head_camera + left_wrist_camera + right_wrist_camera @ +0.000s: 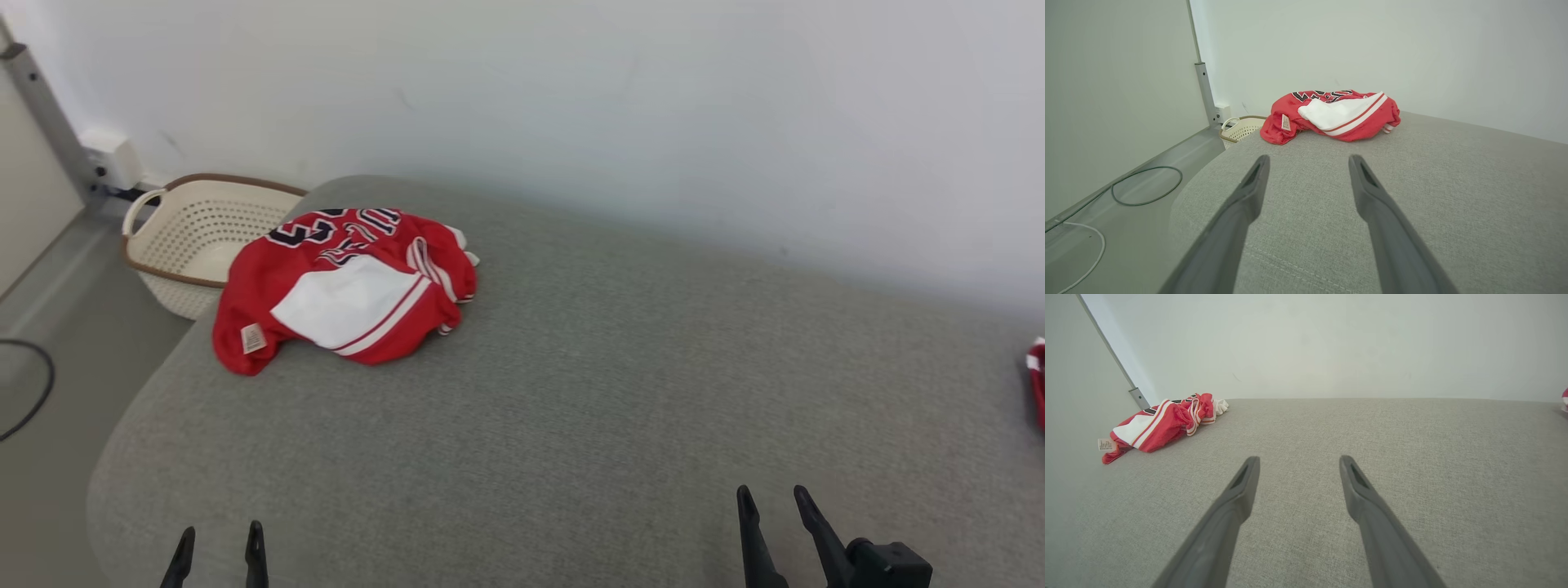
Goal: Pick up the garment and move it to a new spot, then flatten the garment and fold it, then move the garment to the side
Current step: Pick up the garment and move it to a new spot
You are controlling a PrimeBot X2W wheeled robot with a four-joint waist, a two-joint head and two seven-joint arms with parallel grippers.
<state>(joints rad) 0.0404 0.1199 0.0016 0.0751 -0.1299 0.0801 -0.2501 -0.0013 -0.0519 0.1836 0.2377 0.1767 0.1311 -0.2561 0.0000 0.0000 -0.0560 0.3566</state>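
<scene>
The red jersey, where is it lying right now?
In the head view the red jersey lies crumpled at the far left of the grey padded surface, beside the cream basket just off that edge.

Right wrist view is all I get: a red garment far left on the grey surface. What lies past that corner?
Observer: A cream perforated basket stands just beyond the corner where the garment lies.
Operator: Where's the left pincer?
Observer: The left pincer is open, low near the grey surface's front edge, well apart from the garment.
Operator: Anything on the floor?
Observer: A dark cable loops on the floor left of the surface.
</scene>
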